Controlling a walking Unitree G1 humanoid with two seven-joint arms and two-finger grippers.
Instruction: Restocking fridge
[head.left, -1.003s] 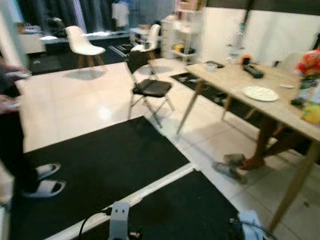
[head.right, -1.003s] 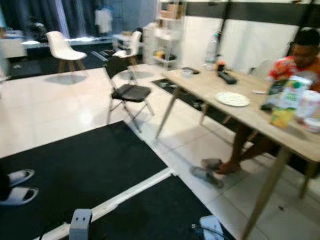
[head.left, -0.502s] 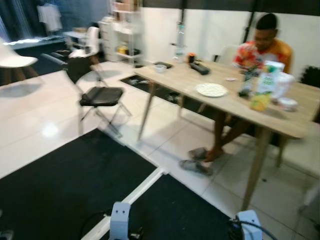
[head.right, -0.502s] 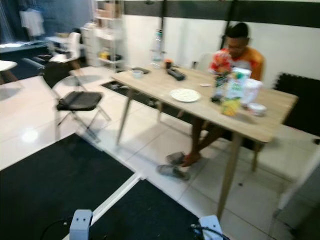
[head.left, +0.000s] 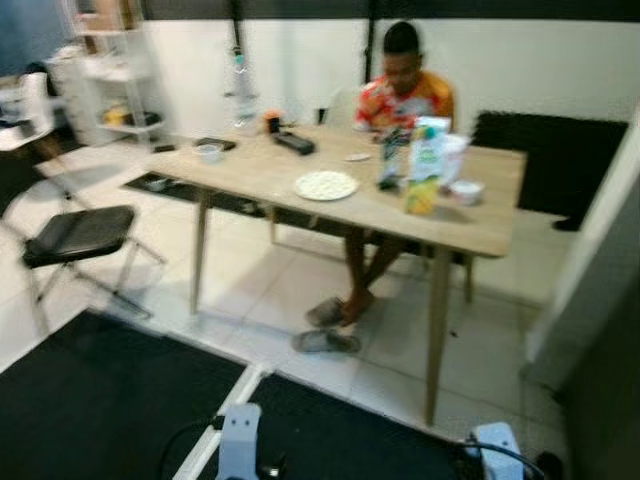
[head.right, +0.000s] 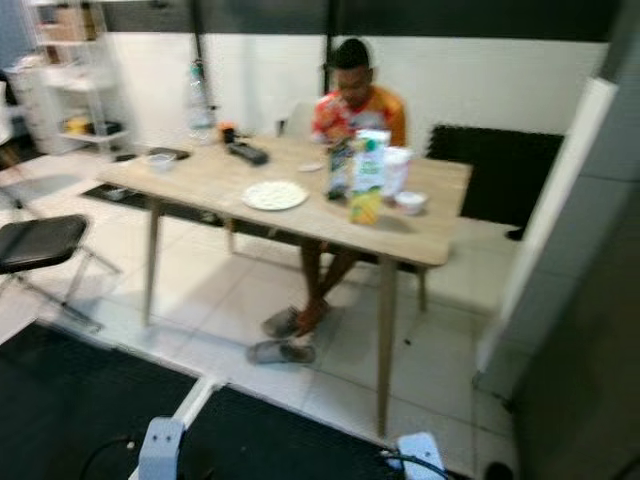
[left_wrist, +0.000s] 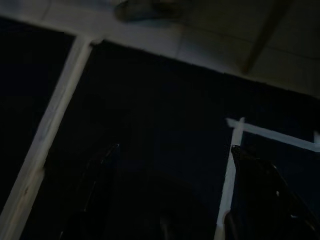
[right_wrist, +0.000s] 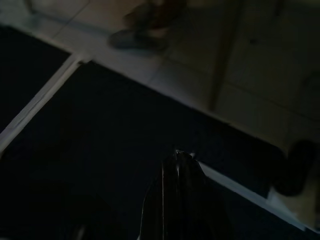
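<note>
A wooden table (head.left: 250, 168) stands ahead with a green-and-white carton (head.left: 427, 150), a dark pouch and a white bowl (head.left: 466, 189) grouped at its right end. Both arms hang low over the black mat. In the dark left wrist view my left gripper (left_wrist: 172, 165) is open, its fingers wide apart with nothing between them. My right gripper (right_wrist: 181, 162) is shut and holds nothing. A tall dark grey panel (head.right: 590, 350) stands at the right edge; I cannot tell whether it is the fridge.
A person in a bright patterned shirt (head.left: 403, 95) sits behind the table, feet by sandals (head.left: 325, 340) on the tiles. A white plate (head.left: 325, 185) and a water bottle (head.left: 238, 85) are on the table. A black folding chair (head.left: 80, 232) stands left. Black mats (head.left: 100, 400) cover the near floor.
The camera has swung to the right: the table and seated person have moved from the right side to the centre, the chair to the far left, and the grey panel has come into view.
</note>
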